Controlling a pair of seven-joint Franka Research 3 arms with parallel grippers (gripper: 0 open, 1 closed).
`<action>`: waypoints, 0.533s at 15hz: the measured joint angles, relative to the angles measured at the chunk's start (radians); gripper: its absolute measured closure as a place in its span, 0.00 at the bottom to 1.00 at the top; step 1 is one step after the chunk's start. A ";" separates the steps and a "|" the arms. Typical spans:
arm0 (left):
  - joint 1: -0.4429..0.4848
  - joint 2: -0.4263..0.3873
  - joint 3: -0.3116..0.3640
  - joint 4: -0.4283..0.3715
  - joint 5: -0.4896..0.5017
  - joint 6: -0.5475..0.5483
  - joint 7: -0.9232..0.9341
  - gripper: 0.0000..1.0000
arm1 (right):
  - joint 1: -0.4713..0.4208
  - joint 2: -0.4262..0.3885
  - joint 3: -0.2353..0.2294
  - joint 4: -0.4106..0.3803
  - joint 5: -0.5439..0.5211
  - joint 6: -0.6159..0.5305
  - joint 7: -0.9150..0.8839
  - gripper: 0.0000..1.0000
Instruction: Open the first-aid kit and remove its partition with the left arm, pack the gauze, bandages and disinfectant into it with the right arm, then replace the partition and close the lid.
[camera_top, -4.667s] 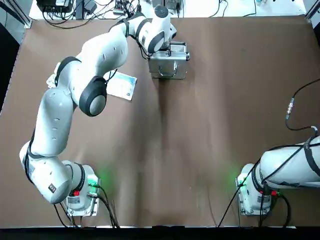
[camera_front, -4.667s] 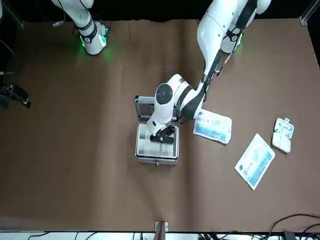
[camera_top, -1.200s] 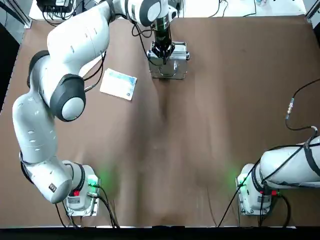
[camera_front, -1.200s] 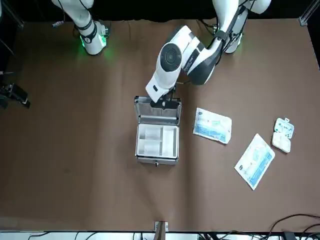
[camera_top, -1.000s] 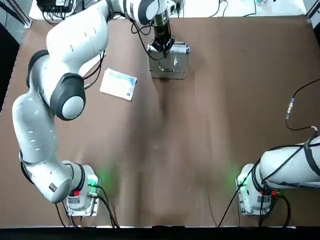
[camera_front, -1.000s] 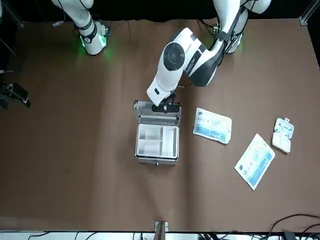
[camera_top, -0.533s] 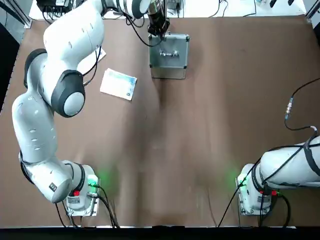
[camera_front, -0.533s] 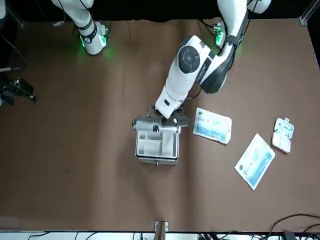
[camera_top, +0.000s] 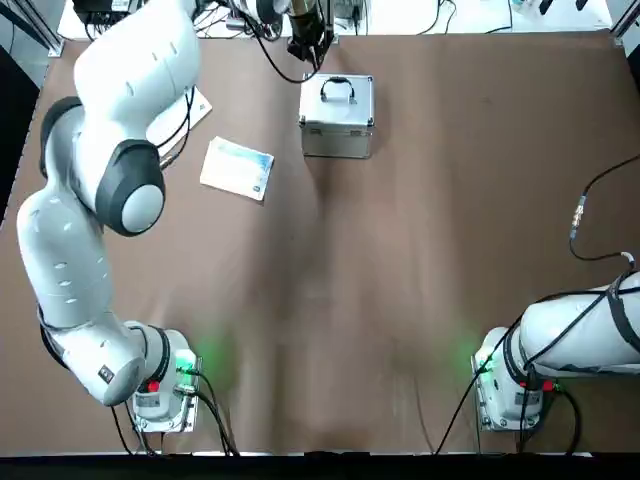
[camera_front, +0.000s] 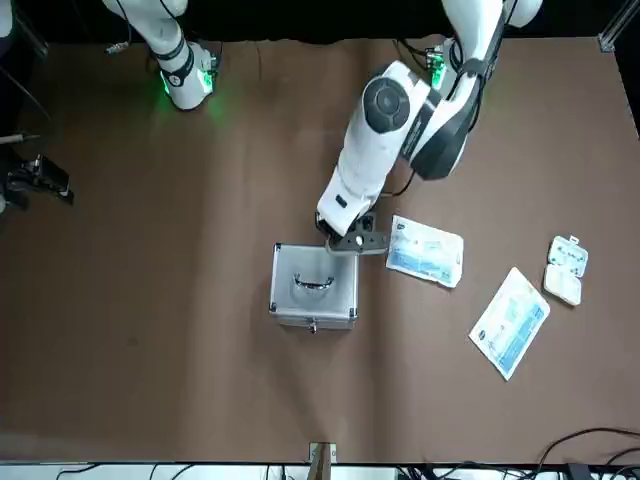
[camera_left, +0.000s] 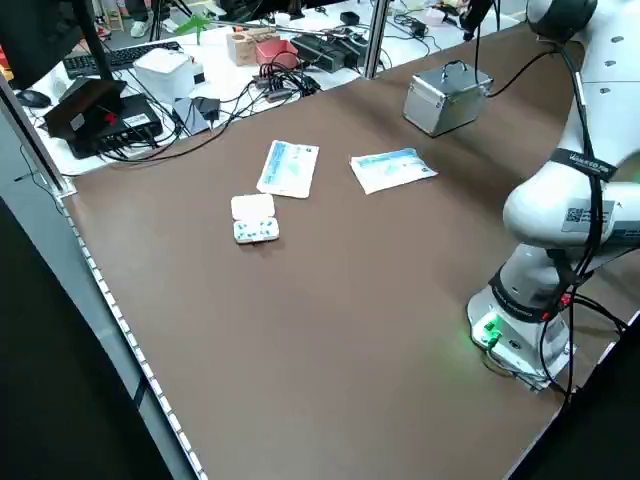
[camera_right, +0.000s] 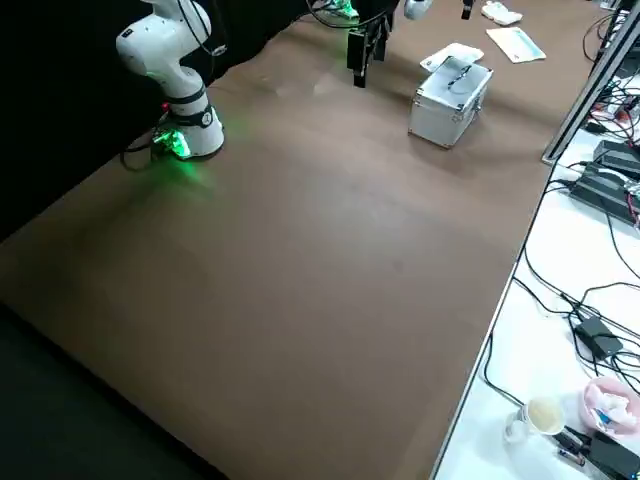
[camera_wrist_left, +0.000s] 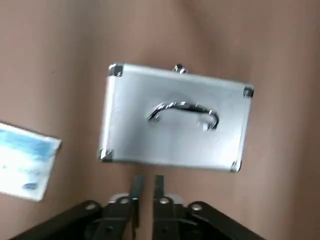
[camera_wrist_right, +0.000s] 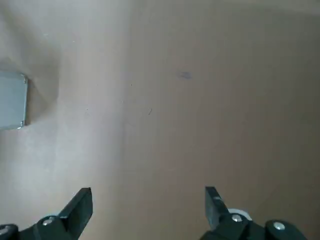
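Lid now down over the partition, open a second ago. First-aid kit (camera_front: 314, 283) sits shut, centre of front view. Left gripper (camera_wrist_left: 145, 186), fingers pressed together, hovers just behind it. Right gripper (camera_wrist_right: 148, 202) spread, parked. Risk: packets (camera_front: 425, 250) remain outside; kit must reopen.

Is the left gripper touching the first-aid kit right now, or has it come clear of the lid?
Apart. In the left wrist view the left gripper, fingers nearly shut, sits off the closed first-aid kit, with bare table between fingertips and the case's edge.
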 joint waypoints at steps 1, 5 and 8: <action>0.007 -0.022 0.001 0.001 0.001 -0.042 0.028 0.77 | 0.000 0.000 0.000 0.001 0.000 0.000 0.000 0.01; 0.079 -0.112 0.001 0.002 0.001 -0.201 0.158 0.41 | 0.000 0.000 -0.001 0.002 0.000 0.000 0.000 0.01; 0.153 -0.169 0.002 0.002 0.001 -0.304 0.287 0.15 | 0.000 0.000 -0.002 0.004 0.000 0.000 0.000 0.01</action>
